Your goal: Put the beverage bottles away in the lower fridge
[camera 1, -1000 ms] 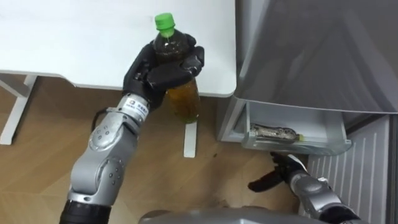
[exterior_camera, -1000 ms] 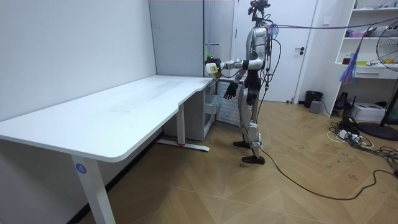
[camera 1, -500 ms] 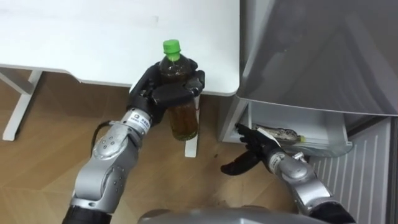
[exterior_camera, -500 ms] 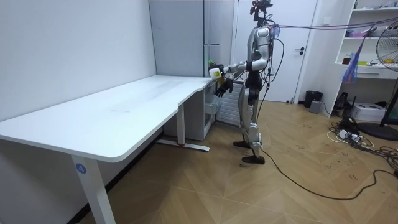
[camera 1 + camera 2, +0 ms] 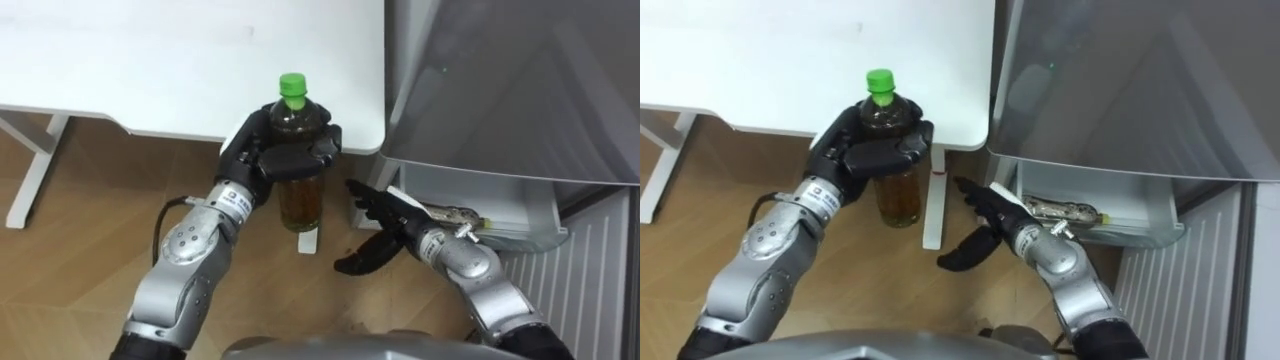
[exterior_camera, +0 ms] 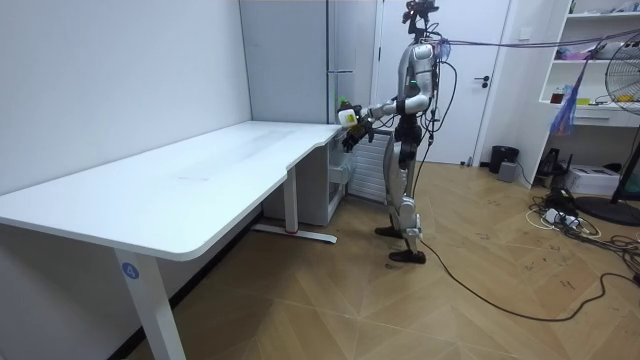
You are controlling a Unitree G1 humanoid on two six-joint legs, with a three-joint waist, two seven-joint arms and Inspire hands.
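A tea bottle [image 5: 299, 170] with a green cap [image 5: 291, 86] is held upright in my left hand [image 5: 275, 150], whose fingers curl round its shoulder; it hangs in the air off the white desk's near corner. The same bottle [image 5: 896, 180] and left hand [image 5: 868, 145] show in the right eye view. My right hand [image 5: 385, 225] is open, fingers spread, just right of and below the bottle, in front of the fridge's open lower drawer [image 5: 475, 205]. In the room view I stand by the fridge [image 6: 345, 110] with the bottle [image 6: 343, 113] held out.
The white desk [image 5: 150, 60] fills the upper left, its leg foot [image 5: 308, 240] on the wood floor below the bottle. The grey fridge door [image 5: 520, 90] rises at the right. Another bottle [image 5: 445, 212] lies in the open drawer. A ribbed white panel [image 5: 560, 290] stands lower right.
My left hand has brought the bottle lower and to the right, toward the fridge. My right hand has risen from the lower right and moved left, up near the bottle.
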